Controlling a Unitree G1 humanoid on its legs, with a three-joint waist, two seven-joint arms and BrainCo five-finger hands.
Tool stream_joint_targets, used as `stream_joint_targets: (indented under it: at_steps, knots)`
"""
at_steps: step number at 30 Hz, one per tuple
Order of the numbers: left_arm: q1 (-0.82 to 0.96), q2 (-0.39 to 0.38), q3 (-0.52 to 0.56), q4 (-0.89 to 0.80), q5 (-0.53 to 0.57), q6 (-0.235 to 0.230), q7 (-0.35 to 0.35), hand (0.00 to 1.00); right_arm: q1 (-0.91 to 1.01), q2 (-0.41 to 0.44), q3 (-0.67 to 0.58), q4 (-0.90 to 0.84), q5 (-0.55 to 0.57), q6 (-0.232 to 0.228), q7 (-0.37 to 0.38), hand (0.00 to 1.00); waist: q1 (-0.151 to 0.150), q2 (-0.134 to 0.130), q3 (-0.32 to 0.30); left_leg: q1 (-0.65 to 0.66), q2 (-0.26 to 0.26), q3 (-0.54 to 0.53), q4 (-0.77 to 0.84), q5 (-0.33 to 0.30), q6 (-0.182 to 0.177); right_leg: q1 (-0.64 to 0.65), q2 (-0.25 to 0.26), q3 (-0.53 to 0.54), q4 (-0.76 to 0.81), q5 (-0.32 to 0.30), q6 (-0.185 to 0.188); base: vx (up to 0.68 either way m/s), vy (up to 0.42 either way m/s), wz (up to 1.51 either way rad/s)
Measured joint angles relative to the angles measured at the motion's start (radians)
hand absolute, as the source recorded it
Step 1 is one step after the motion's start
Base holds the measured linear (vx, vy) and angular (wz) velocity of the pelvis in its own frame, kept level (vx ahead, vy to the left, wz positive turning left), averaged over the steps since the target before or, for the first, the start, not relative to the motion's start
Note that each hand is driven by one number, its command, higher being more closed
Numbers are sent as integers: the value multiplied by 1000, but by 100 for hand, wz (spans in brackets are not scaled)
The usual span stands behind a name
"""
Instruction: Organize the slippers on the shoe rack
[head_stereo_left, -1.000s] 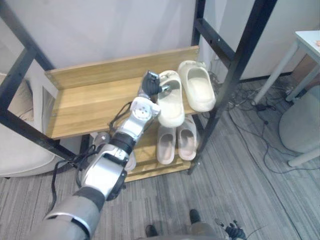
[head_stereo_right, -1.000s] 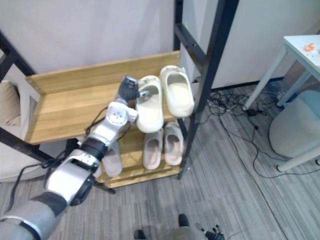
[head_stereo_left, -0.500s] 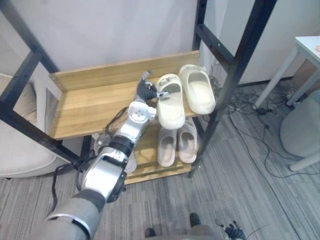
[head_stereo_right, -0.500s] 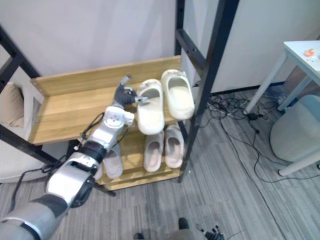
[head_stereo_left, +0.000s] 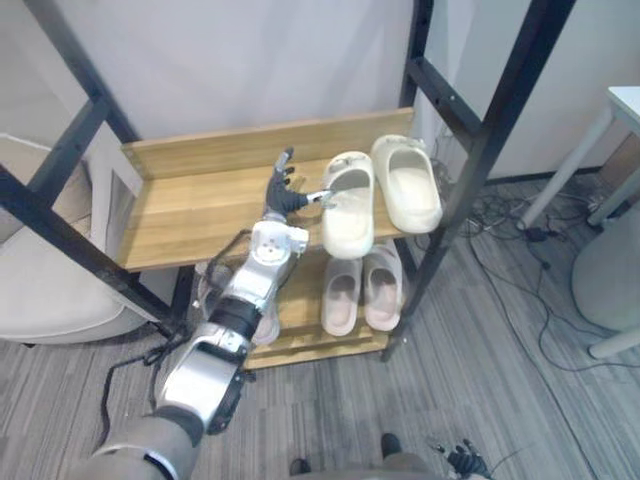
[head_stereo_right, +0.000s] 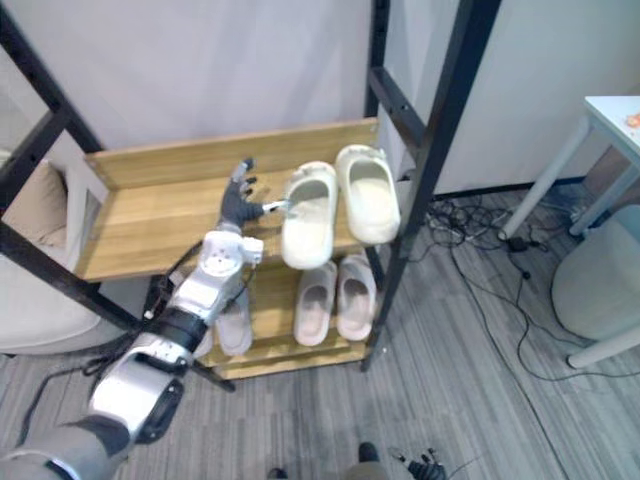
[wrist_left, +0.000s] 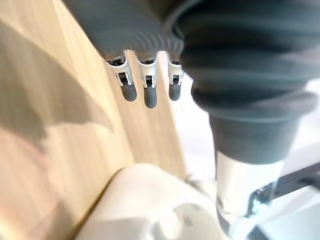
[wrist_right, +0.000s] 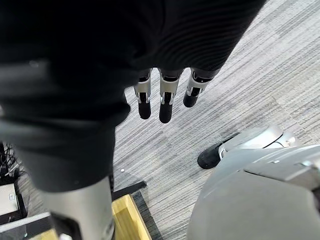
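L hand (head_stereo_left: 283, 197) is raised over the upper shelf (head_stereo_left: 190, 210) of the black-framed shoe rack (head_stereo_left: 490, 130), wide open and holding nothing. Its fingers (wrist_left: 150, 92) are straight and fanned toward the back wall. The thumb (head_stereo_left: 316, 196) sticks out sideways to the rim of the cream slipper (head_stereo_left: 346, 215) just beside it. Whether thumb tip and rim actually touch can't be told. That slipper lies lengthwise on the shelf's R half, its near end poking a little past the front edge. A second cream slipper (head_stereo_left: 408, 190) lies alongside on its R, the two close together, approx. parallel, next to the rack's R upright. The shelf's L half is bare wood w/ a raised back board. On the lower shelf (head_stereo_left: 305, 335), right under the cream pair, two paler slippers (head_stereo_left: 342, 297) (head_stereo_left: 381, 288) sit side by side, ends pointing outward. Two more pale slippers lie further L, partly behind the L arm. R hand (wrist_right: 165, 102) hangs low, well apart from the rack, fingers straight and relaxed w/ nothing in them, over grey striped carpet floor (wrist_right: 240, 75). At far R, the corner of a white counter (head_stereo_right: 610, 110) shows on slim white legs.
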Motion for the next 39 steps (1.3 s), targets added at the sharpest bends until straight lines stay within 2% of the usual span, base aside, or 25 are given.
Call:
stream_joint_targets:
  at_steps: [5, 11, 15, 22, 33, 39]
  knots:
    - [144, 2, 3, -167, -62, -28, 2, 0, -3, 3, 22, 20, 18, 4, -1, 0, 13, -23, -15, 2, 2, -24, -4, 8, -1, 16, 0, -24, -14, 3, -4, -35, -36, 13]
    - [262, 1, -38, -257, -119, -40, -21, 0, -17, 2, 32, 42, 18, 11, -3, 0, 25, -38, -24, 13, 0, -38, -9, 9, -1, 36, -1, -39, -26, 3, -4, -16, -24, 8]
    - [308, -29, -114, -260, -139, -45, -56, 0, -24, 2, 38, 46, 18, 11, -10, 0, 28, -40, -25, 14, -2, -56, -9, 11, 0, 51, -3, -58, -33, 3, -4, -14, -25, 11]
    - [325, -73, -165, -260, -139, -53, -85, 0, -42, 2, 41, 79, 19, 11, -29, 0, 30, -47, -31, 16, 0, -79, -9, 13, -1, 67, -2, -84, -40, 1, -6, -25, -31, 11]
    - [312, -88, -257, -250, -138, -61, -90, 0, -44, 6, 43, 80, 19, 11, -37, 0, 28, -63, -42, 12, -1, -80, -9, 13, -1, 68, -2, -86, -48, 1, -6, -3, -2, 0]
    - [243, -118, -299, -170, -138, -59, -87, 0, -48, 12, 49, 80, 19, 11, -38, 0, 25, -65, -43, 12, 0, -79, -9, 13, -1, 67, -2, -86, -49, 1, -6, -11, -7, 0]
